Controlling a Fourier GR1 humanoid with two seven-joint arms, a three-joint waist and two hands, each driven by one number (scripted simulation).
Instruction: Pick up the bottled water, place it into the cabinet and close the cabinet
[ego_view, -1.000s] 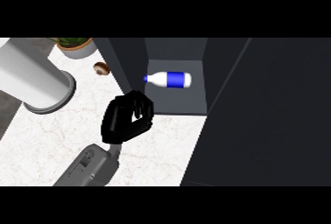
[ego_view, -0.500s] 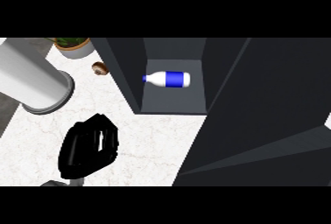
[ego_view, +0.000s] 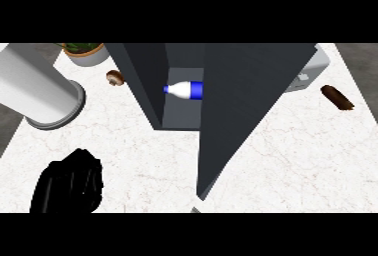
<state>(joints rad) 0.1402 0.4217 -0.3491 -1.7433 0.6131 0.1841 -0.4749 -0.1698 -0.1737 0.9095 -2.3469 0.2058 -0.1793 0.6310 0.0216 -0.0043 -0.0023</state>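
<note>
With the bottle (ego_view: 184, 90) lying inside the cabinet (ego_view: 244, 100), its door ajar, the left hand (ego_view: 68, 182) sits curled and empty at lower left.

I see a white marble-look counter (ego_view: 295, 150) with faint grey veining, smooth and slightly glossy. The cabinet (ego_view: 236, 100) at twelve o'clock looks like matt dark grey panelling. The bottled water (ego_view: 184, 90) inside appears smooth plastic, white and blue. At nine o'clock, a pale cylinder (ego_view: 37, 90) looks satin-smooth. My left hand (ego_view: 68, 186) is matt black.
</note>
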